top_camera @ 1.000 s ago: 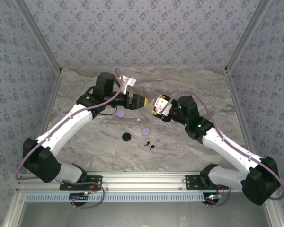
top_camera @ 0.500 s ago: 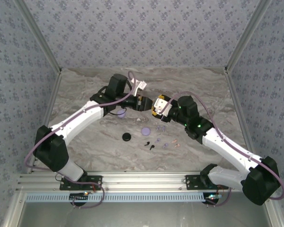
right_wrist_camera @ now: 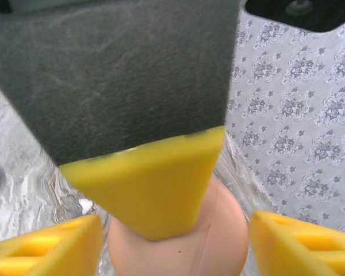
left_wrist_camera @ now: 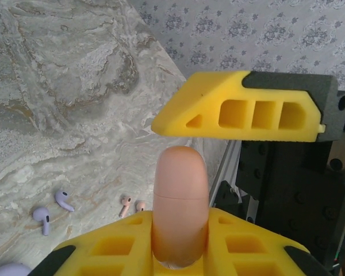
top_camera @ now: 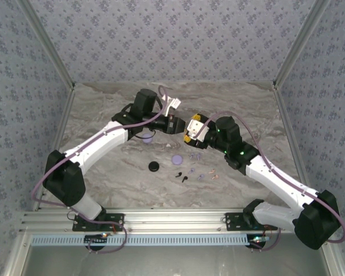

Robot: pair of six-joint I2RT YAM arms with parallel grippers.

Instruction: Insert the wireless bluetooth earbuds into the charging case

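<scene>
The pale pink charging case (left_wrist_camera: 180, 195) hangs shut in mid-air over the table's middle, and my left gripper (left_wrist_camera: 181, 221) is shut on it, a yellow finger against each side. My right gripper (right_wrist_camera: 177, 230) faces it tip to tip; its jaws stand open, with gaps either side of the same case (right_wrist_camera: 218, 241). In the top view the left gripper (top_camera: 180, 125) and right gripper (top_camera: 190, 132) meet. On the marble below lie four lilac earbuds (left_wrist_camera: 43, 219) and two pale pink earbuds (left_wrist_camera: 126, 204). Black earbuds (top_camera: 181, 176) lie nearer the front.
A black round case (top_camera: 154, 167) and a lilac round case (top_camera: 175, 158) rest on the table in front of the grippers. Another lilac round piece (top_camera: 148, 138) lies partly under the left arm. Patterned walls (top_camera: 172, 40) close off the back and sides.
The left arm swung right until its gripper met the right one, then shut on the pink case. The right gripper's jaws opened off the case; the right arm stayed put.
</scene>
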